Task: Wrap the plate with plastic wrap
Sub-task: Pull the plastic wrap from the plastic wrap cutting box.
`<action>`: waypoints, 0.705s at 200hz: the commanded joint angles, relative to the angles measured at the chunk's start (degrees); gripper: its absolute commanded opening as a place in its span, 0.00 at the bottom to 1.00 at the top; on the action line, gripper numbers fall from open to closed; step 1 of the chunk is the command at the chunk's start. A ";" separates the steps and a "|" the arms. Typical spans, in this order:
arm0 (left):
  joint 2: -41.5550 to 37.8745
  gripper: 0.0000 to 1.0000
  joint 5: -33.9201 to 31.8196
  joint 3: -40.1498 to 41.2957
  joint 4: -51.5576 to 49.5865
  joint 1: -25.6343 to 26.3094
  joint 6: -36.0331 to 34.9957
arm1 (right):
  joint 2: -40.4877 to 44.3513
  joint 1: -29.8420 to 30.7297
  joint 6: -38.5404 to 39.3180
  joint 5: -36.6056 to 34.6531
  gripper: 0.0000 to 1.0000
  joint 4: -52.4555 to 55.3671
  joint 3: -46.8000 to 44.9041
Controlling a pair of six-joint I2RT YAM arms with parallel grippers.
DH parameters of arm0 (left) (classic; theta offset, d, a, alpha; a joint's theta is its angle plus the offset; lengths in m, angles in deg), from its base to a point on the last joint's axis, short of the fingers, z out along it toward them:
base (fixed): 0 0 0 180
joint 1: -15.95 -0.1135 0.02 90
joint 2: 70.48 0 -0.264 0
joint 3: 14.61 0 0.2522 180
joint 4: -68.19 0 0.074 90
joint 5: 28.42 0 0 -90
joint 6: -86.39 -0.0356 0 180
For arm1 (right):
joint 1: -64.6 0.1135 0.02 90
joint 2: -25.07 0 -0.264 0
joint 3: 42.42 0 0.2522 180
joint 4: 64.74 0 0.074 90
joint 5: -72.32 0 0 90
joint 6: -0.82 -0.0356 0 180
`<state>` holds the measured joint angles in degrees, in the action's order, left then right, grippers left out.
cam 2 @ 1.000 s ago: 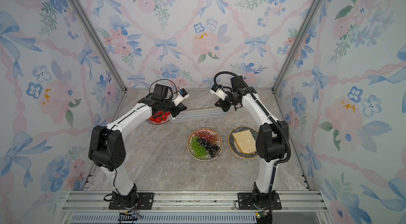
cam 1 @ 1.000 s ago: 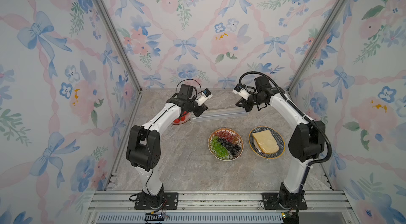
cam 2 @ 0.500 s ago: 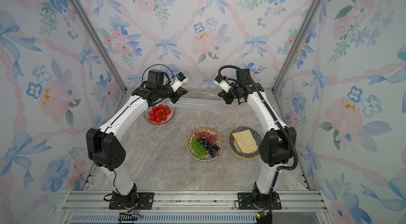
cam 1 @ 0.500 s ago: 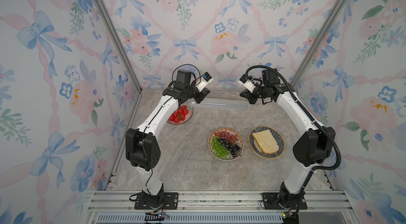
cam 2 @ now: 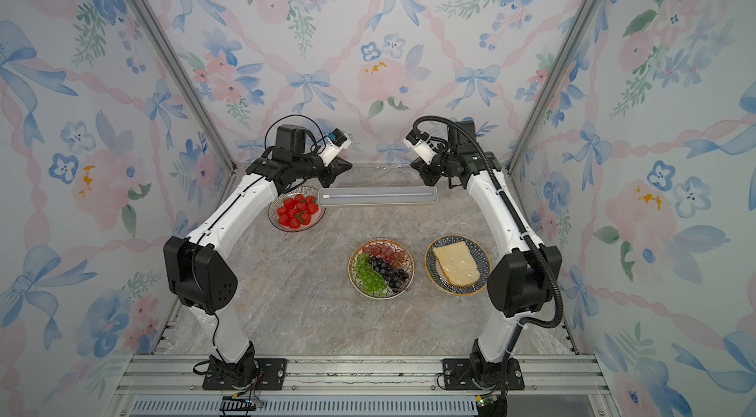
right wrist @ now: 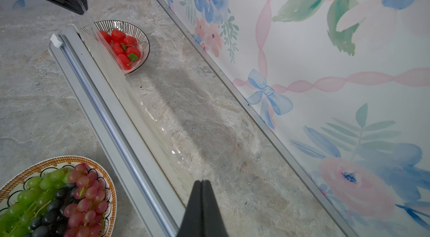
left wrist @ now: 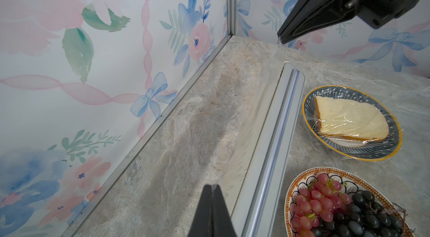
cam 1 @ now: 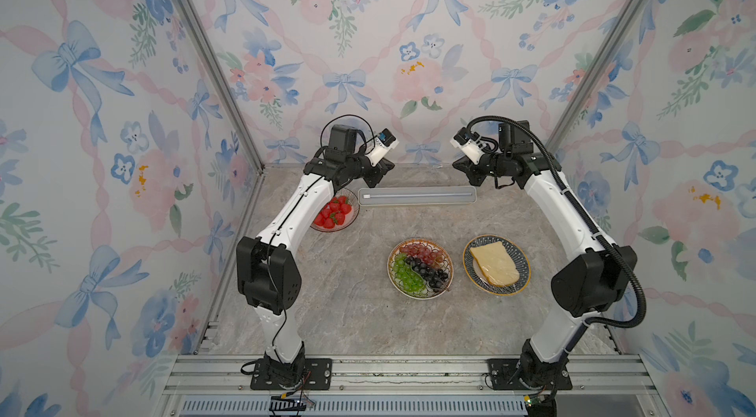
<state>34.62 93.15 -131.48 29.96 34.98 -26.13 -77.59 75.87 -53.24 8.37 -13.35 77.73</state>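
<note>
The long cream box of plastic wrap lies across the back of the table. Clear film rises from it toward both grippers. My left gripper hangs above the box's left end, shut on a corner of the plastic wrap. Above the right end hangs my right gripper, shut on the other corner. In front stand an orange-rimmed plate of grapes, uncovered, and a blue plate with a bread slice under glossy film.
A striped bowl of strawberries stands by the box's left end, partly under my left arm. The back wall is close behind both grippers. The side walls and the metal rail at the front bound the marble table.
Both grippers have risen and moved toward the back wall, away from the box ends, with film trailing from them. The box has shifted back a little and now lies straight.
</note>
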 commanded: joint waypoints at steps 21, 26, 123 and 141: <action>-0.37 0.00 1.44 -2.27 1.53 -0.31 0.73 | 2.56 -0.74 -0.96 -1.08 0.00 -1.24 2.33; -0.42 0.00 1.47 -2.27 1.51 -0.33 0.73 | 2.54 -0.73 -0.96 -1.08 0.00 -1.24 2.30; -0.60 0.00 2.62 -3.24 1.52 -0.14 1.17 | 3.07 -0.81 -1.23 -1.41 0.00 -1.15 2.64; -0.68 0.00 2.48 -3.41 1.52 -0.13 1.17 | 3.27 -0.90 -1.26 -1.52 0.00 -1.06 2.77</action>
<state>34.62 94.25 -132.51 29.85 34.98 -25.85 -76.82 75.82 -53.68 7.40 -13.33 78.17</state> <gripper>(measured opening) 0.047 0.047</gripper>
